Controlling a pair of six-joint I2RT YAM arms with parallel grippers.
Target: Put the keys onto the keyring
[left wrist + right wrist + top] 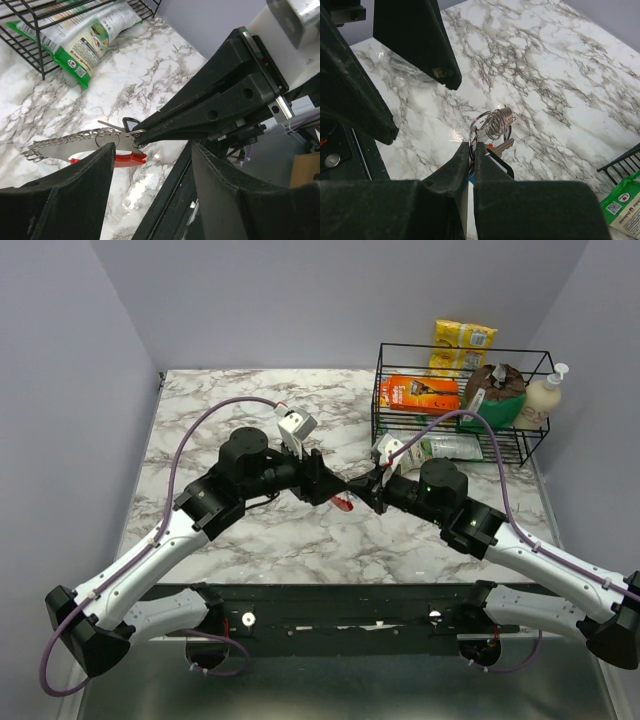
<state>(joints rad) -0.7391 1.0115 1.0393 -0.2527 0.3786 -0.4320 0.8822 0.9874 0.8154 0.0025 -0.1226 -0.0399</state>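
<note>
Mid-frame over the marble bench, the left jaws gape wide, holding nothing. Just right, the right jaws pinch shut on the keys, the red keyring beneath them. Far right, the green bag bears a QR code, its print unreadable.

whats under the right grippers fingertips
The red keyring shows just below the right gripper, which pinches a wire ring. A left gripper finger covers part of the keyring.
</note>
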